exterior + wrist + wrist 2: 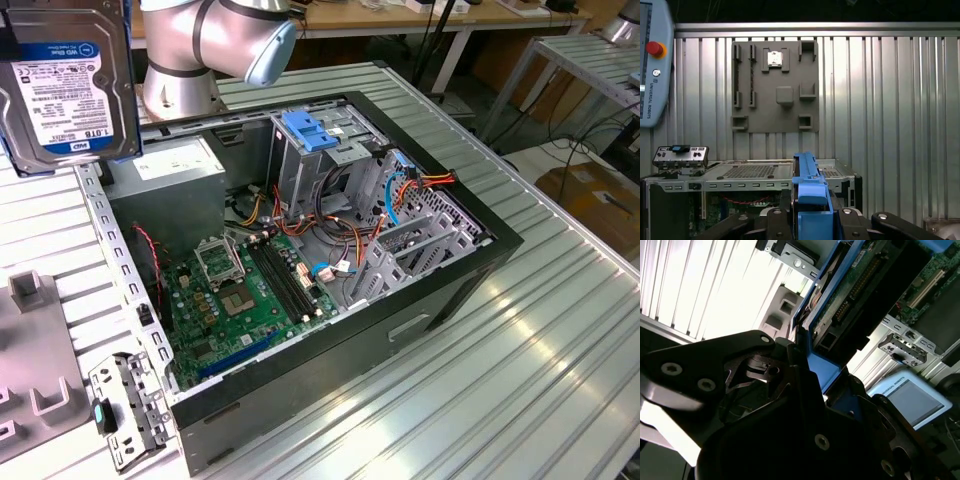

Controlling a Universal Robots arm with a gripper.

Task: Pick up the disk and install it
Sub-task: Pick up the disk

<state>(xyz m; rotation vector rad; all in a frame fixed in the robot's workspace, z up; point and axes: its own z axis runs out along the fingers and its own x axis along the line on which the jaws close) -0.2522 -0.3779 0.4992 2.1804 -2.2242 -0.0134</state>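
the disk (65,85) hangs in the upper left of the exterior view, clear of the desk (560,380). its labelled face is turned to the camera and its long axis runs up and down the frame. in the second wrist view its circuit-board side runs away from the gripper (815,382) toward the upper right of the frame, with a blue rail (804,310) along one edge. the gripper is closed on the near end, so i judge it has the disk properly in hold, not merely touching it. in the first wrist view the disk shows edge-on as a blue strip at lower centre, standing straight out of the gripper. in the exterior view the open computer case (480,250) lies below and to the right of the disk, well apart from it. the grey drive cage (290,175) with its blue handle (310,130) stands in the case at upper centre, near the grey power-supply box (170,170).
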